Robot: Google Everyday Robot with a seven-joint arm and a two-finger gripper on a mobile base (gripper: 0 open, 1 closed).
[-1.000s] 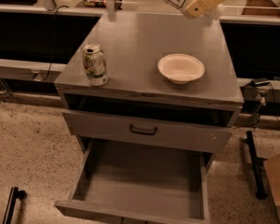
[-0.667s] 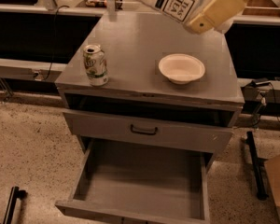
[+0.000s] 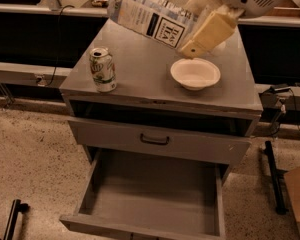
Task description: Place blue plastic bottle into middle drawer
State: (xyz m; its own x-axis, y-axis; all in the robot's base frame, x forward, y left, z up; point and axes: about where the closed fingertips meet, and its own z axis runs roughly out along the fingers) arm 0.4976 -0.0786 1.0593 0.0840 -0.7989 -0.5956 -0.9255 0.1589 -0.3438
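Currently, the gripper is positioned high at the upper right of the camera view, above the rear right portion of the cabinet top. Its cream-coloured fingers are closed around one end of the blue plastic bottle, which is held in the air, clear of every surface. The bottle is tilted: its free end points up and to the left, and its gripped end sits lower, toward the right. The white-and-blue label faces the onlooker and carries a light, dark-framed panel reading "TEA". Just below the gripped end, a white bowl sits upright on the cabinet top, apart from the bottle. A green-and-white soda can stands upright near the front left edge of the top, well apart from the bowl. Beneath the top is a dark open slot, then a closed grey drawer front with a black handle. Below that, the middle drawer is pulled out toward the onlooker, its flat grey floor exposed between low side walls. The bottle is well above this drawer and behind it. The cabinet stands on a speckled floor.
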